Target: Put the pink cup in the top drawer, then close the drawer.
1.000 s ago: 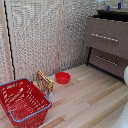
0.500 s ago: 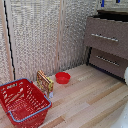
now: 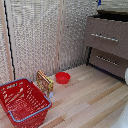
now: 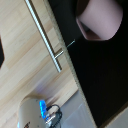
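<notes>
Exterior view, near to far: red basket (image 3: 22, 102), box (image 3: 44, 83) just outside it, red bowl (image 3: 62, 77), then dresser (image 3: 107, 42), top drawer open. Wrist view: pink mug (image 4: 100, 20) inside that dark drawer. Gripper state: open.

wood floor (image 3: 95, 100), red basket (image 3: 22, 102), red bowl (image 3: 62, 77)

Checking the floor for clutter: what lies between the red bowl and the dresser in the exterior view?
Only bare wooden floor shows in the exterior view between the red bowl and the dresser; the basket and a small box lie on the bowl's other side.
</notes>
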Tool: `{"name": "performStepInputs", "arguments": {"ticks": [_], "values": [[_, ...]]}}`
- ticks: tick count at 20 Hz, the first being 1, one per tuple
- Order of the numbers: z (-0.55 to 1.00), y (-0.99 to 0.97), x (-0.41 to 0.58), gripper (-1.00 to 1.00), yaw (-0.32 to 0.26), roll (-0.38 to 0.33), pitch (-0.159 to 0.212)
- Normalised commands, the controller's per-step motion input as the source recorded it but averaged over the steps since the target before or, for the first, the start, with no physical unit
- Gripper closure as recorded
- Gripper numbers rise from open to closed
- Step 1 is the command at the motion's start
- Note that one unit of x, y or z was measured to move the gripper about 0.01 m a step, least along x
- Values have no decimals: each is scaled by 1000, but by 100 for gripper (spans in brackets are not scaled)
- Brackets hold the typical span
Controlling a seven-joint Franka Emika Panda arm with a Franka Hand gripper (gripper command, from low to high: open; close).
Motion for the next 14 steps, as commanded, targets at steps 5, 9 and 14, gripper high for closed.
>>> {"name": "performStepInputs", "arguments": {"ticks": [5,9,14], "values": [[-139,104,-338,-100,88,-375,47],[-156,152,-380,-100,84,-375,79],[-337,306,-281,-100,58,-363,49]]}}
